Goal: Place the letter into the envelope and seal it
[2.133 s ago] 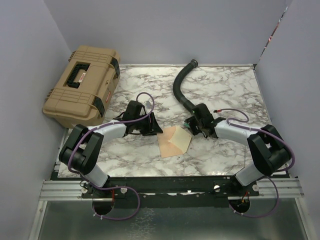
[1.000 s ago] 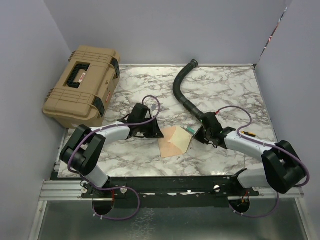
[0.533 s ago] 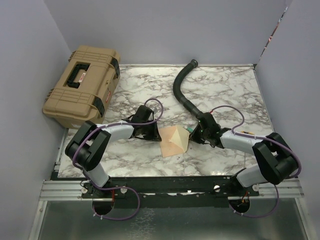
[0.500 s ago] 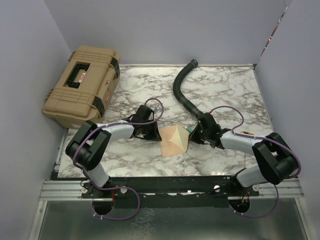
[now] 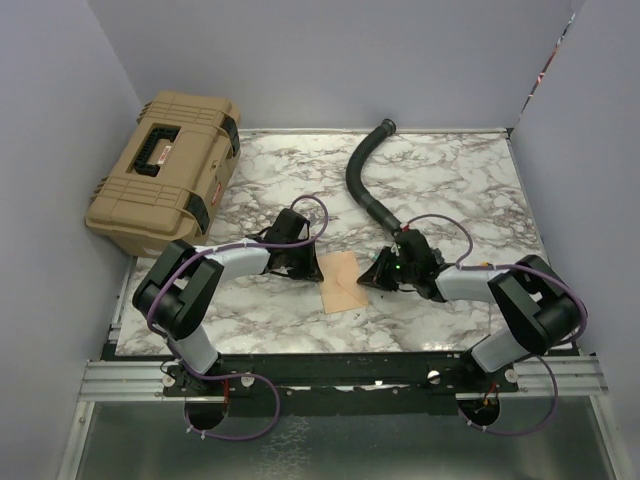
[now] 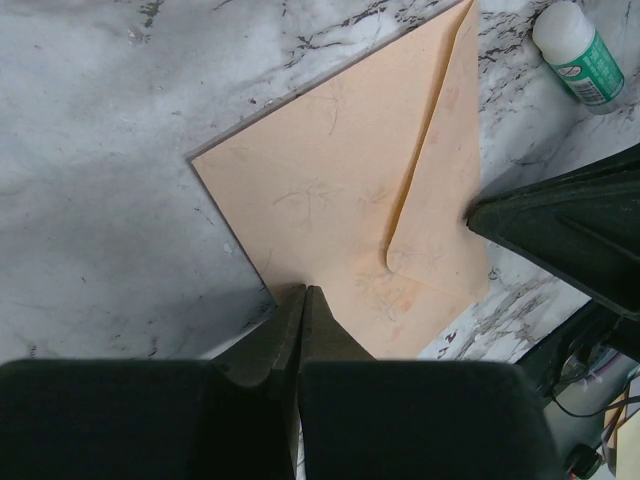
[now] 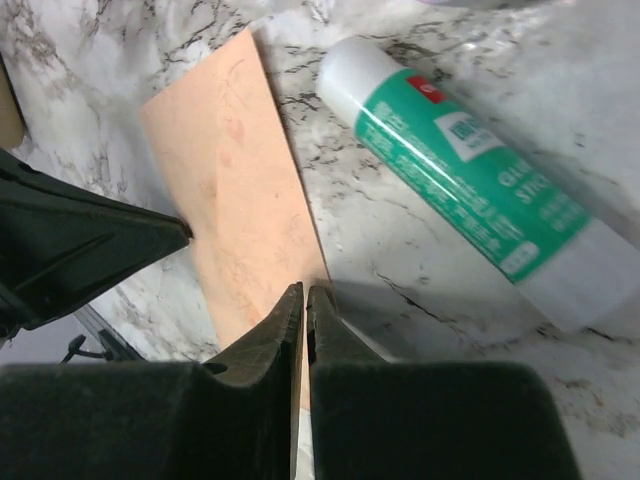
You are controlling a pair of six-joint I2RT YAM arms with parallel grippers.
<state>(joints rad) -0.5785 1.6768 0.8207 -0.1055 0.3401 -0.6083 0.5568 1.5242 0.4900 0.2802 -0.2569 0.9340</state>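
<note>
- The envelope (image 5: 342, 282) lies flat on the marble table (image 5: 460, 190), in the lower middle of the top view, with its flap folded down.
- The left gripper (image 6: 303, 298) has closed jaws and presses on the envelope's left edge.
- The right gripper (image 7: 305, 292) has its jaws nearly together, with the tips at the envelope's right edge.
- A glue stick (image 7: 470, 170) lies just beside the envelope.
</note>
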